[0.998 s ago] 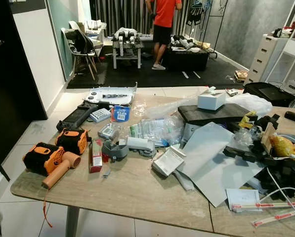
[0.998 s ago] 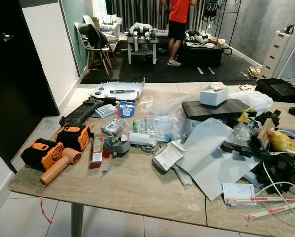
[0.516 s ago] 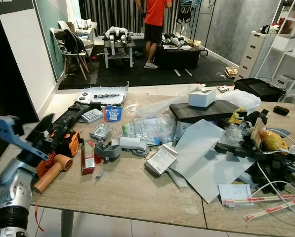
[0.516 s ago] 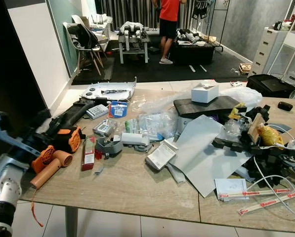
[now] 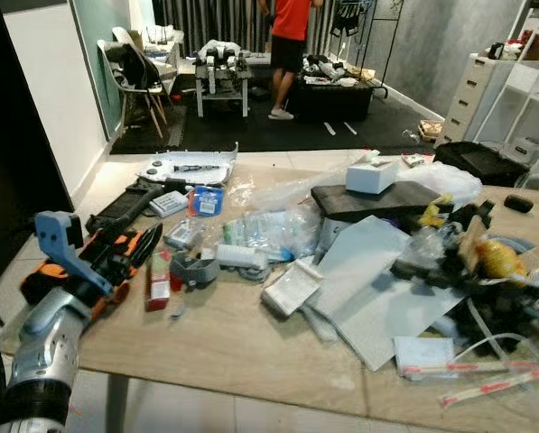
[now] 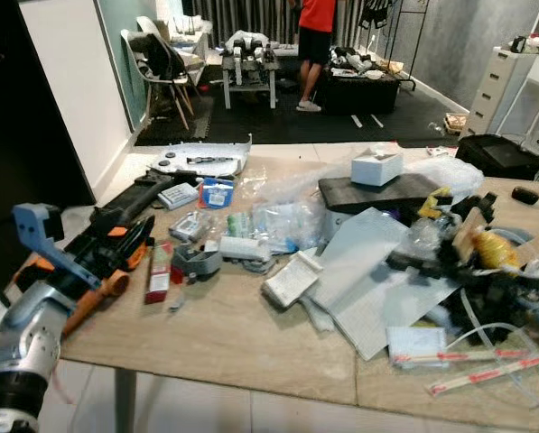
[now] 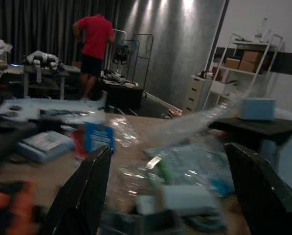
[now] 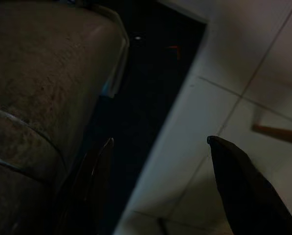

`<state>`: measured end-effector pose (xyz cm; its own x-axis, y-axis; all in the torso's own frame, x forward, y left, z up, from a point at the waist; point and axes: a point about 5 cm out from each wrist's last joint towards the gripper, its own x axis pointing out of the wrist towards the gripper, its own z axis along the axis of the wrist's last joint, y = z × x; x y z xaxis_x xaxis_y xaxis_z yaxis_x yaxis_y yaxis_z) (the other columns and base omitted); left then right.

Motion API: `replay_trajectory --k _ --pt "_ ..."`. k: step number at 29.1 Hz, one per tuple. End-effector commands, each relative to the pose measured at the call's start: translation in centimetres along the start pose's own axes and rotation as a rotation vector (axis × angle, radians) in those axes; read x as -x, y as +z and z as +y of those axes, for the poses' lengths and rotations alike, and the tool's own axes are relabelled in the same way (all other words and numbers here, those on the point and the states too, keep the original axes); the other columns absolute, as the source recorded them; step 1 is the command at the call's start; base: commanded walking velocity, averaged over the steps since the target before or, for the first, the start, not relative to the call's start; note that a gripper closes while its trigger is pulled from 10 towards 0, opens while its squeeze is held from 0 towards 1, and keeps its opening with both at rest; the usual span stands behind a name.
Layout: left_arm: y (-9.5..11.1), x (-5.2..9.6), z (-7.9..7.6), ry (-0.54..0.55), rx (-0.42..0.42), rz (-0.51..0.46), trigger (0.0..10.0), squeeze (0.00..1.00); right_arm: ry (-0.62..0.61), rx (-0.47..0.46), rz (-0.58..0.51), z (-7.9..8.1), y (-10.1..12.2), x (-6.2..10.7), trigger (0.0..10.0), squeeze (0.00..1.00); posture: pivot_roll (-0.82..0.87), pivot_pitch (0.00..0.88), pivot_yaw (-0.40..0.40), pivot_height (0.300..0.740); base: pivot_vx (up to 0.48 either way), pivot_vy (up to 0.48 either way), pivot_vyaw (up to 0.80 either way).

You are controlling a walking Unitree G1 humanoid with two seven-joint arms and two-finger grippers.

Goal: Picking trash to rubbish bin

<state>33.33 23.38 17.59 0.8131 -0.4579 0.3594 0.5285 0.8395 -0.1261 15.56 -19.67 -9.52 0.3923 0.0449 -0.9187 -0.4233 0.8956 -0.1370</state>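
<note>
- Clutter all over a long beige stone-look desk (image 5: 242,338); no rubbish bin to be made out.
- At the robot's near left, raised above the desk's left end: left hand (image 5: 125,245), black fingers spread apart and holding nothing, with a blue bracket on the silver wrist behind.
- Right under and beside that hand: orange-and-black handheld blower (image 6: 106,271), partly hidden by the arm.
- Just past the fingertips: small red carton lying flat, then a grey plastic clip-shaped part (image 5: 193,268) touching a white rectangular block (image 5: 235,258).
- Middle of the desk: crumpled clear plastic bags with packets inside (image 5: 269,230), the likeliest trash, well apart from the left hand with the carton and grey part lying between.
- Beside the bags, toward the near edge: small white booklet (image 5: 287,287) and a large pale grey sheet (image 5: 368,287).
- Behind these: dark flat slab (image 5: 377,198) carrying a white square box (image 5: 371,175).
- Far left of the desk: blue card packet (image 5: 206,200), black elongated case (image 5: 125,203), white curved plastic panel (image 5: 186,169).
- Right end: tangle of black parts and white cables (image 5: 486,289), yellow wrapper among them, paper-sleeved chopsticks (image 5: 486,383) at the near edge.
- Beyond the desk: person in a red shirt and black shorts (image 5: 290,45), standing on a dark floor mat.
- Right hand (image 8: 160,186) hanging low by pale floor tiles, dark fingers apart, nothing between them.
</note>
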Motion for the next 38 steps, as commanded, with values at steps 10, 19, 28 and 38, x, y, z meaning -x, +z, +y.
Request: replay_trajectory --k 10,19,28,38 --pt "-2.1 0.0 -3.3 -0.208 0.07 0.113 10.0 0.0 0.023 -0.012 0.018 0.6 -0.4 0.0 10.0 0.0 -0.09 0.107 0.021 0.74 0.0 0.0 0.0" --pt "-2.5 -0.1 -3.8 -0.219 0.055 0.152 10.0 0.0 0.023 -0.018 0.027 0.7 -0.8 0.0 10.0 0.0 -0.1 0.116 0.022 0.74 0.0 0.0 0.0" --pt "-4.5 -0.3 -7.0 -0.398 -0.004 0.295 10.0 0.0 0.028 -0.023 0.034 0.9 -1.2 0.0 10.0 0.0 -0.1 0.159 0.024 0.74 0.0 0.0 0.0" --pt "-4.9 -1.7 -7.8 -0.336 -0.156 0.264 10.0 0.0 0.036 -0.04 0.081 1.4 -3.8 0.4 10.0 0.0 -0.12 0.253 0.036 0.74 0.0 0.0 0.0"
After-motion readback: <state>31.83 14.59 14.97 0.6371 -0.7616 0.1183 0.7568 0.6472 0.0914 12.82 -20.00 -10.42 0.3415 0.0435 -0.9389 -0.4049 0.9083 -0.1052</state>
